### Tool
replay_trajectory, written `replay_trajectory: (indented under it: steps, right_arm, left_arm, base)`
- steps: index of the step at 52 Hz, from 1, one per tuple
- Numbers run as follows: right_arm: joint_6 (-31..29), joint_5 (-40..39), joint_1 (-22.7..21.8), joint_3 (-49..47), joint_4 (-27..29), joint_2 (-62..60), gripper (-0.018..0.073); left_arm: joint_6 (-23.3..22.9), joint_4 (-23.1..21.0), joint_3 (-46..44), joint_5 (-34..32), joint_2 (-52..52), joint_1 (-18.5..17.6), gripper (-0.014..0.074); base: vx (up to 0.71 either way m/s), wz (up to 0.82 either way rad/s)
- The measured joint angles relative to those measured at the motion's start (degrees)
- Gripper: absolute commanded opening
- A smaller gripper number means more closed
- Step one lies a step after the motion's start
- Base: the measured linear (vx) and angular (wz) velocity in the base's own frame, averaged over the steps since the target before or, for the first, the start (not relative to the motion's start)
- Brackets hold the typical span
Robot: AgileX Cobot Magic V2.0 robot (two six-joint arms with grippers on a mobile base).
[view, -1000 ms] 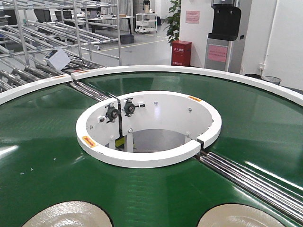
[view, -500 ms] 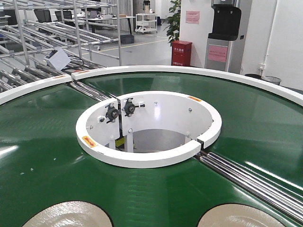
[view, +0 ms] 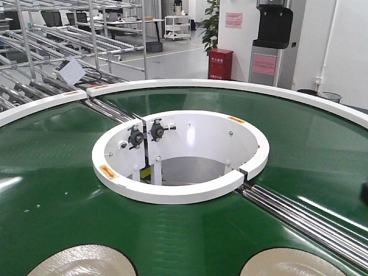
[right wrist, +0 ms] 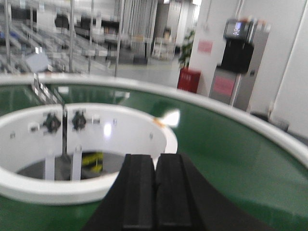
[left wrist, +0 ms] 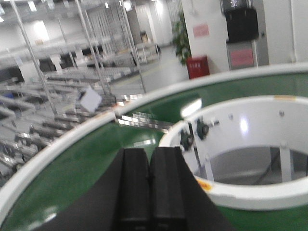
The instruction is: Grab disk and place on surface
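Note:
Two cream round disks lie on the green conveyor belt (view: 52, 172), cut off by the bottom edge of the front view: one disk at the left (view: 80, 261), the other at the right (view: 290, 263). My left gripper (left wrist: 150, 151) is shut with nothing between its black fingers, hanging over the belt near the white outer rim. My right gripper (right wrist: 155, 156) is also shut and empty, in front of the white centre ring. Neither disk shows in the wrist views. The surface is in view.
A white ring (view: 181, 195) walls the open hole at the belt's centre. Steel rollers (view: 310, 221) cross the belt at the right, and more at the back left. A white rim (view: 230, 85) bounds the belt. A dark part (view: 364, 192) pokes in at the right edge.
A dark part has come into the front view at its right edge. The two disks and the belt look unchanged.

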Motion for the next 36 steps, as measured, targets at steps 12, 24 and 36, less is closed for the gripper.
replay_trajectory:
  steps: [12,24,36]
  right_arm:
    - [0.3,0.4,0.0,0.0,0.2,4.9,0.0078]
    - [1.0,0.4,0.0,0.0,0.7,4.9,0.0457]
    - [2.2,0.4,0.0,0.0,3.3,4.9,0.0728]
  left_arm:
    - [0.0,0.0,0.0,-0.3,3.6,0.0,0.0080]
    - [0.0,0.0,0.0,-0.7,3.6,0.0,0.0344]
    - [0.3,0.0,0.0,2.2,3.6,0.0,0.0634]
  base:
    - [0.00,0.00]
    - [0.00,0.00]
    - [0.00,0.00]
